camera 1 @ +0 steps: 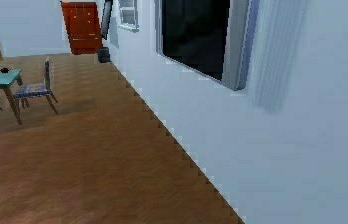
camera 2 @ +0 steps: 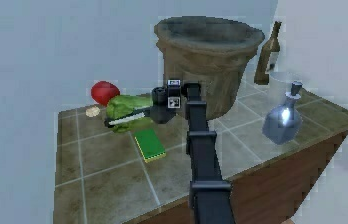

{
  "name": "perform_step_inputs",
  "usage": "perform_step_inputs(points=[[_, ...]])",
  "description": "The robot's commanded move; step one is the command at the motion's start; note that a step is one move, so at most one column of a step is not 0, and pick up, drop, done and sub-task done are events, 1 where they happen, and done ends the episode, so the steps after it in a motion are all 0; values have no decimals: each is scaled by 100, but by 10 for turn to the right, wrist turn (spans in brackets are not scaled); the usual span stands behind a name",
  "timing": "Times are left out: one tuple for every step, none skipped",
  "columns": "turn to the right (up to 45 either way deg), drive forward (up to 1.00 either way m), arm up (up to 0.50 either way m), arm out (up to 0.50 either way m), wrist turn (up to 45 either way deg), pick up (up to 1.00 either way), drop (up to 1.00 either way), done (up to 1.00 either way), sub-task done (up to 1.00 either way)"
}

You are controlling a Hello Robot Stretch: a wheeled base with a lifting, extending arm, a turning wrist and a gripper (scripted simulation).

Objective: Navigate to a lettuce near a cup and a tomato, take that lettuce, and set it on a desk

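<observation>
On the tiled countertop [camera 2: 92,170] in the arm side view lies a green, leafy lettuce [camera 2: 125,106], with a red tomato [camera 2: 104,92] just behind it on the left. My arm [camera 2: 202,150] rises from the bottom edge, and the gripper [camera 2: 147,113] reaches left from the white marker squares to the lettuce. The lettuce rests on the counter at the fingers, so I cannot tell whether the gripper holds anything.
A flat green object [camera 2: 150,146] lies in front of the lettuce. A large brown pot [camera 2: 208,50], a brown bottle [camera 2: 270,52] and a clear glass bottle [camera 2: 282,115] stand to the right. The forward view has wood floor, a table [camera 1: 4,76], a chair [camera 1: 37,90], a red-brown dresser [camera 1: 82,27] and a dark window [camera 1: 197,35].
</observation>
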Motion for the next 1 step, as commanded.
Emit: perform_step_inputs(points=[[0,0,10,0,0,0,0,0,0]])
